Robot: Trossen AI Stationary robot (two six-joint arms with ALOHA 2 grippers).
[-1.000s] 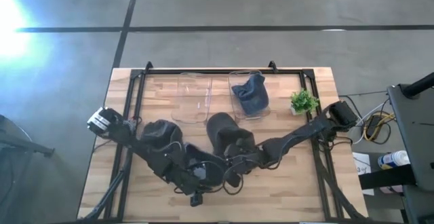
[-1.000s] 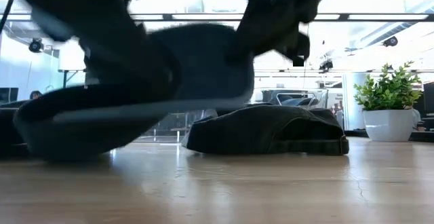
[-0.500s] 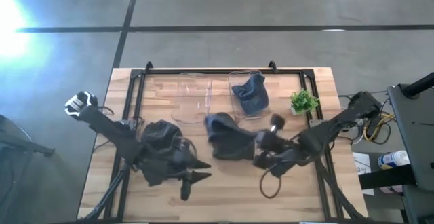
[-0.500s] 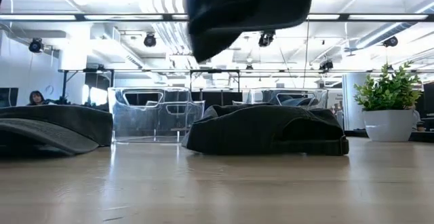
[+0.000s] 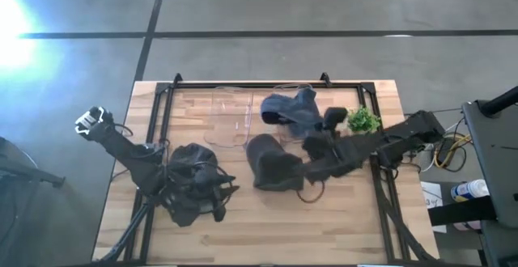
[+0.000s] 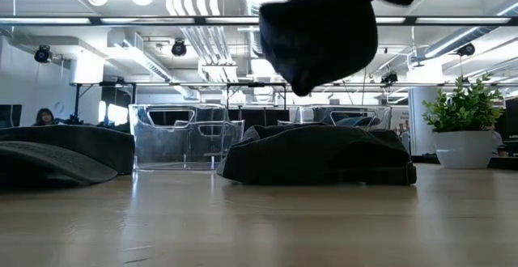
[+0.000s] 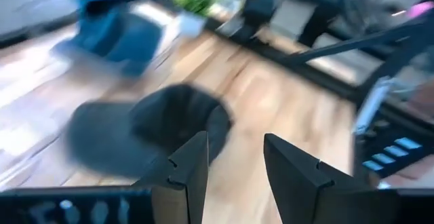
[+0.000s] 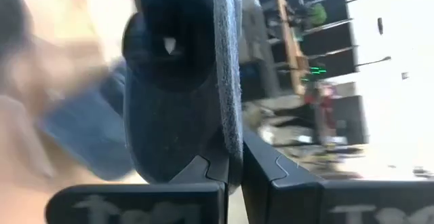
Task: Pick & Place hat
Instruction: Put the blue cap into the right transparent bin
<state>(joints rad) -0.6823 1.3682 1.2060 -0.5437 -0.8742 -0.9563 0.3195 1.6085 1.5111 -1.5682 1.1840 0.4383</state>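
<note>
Right wrist view: hat (image 8: 180, 81) between tool (image 8: 234, 166) fingers

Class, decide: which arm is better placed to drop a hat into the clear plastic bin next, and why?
The right arm. Its tool is shut on a dark cloth hat lifted beside the clear plastic bin. The left tool is open and empty, near another dark cap.

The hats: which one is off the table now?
The dark hat held in the right tool, hanging over the clear bins. The other dark hats lie on the table; a blue one sits in the bin.
</note>
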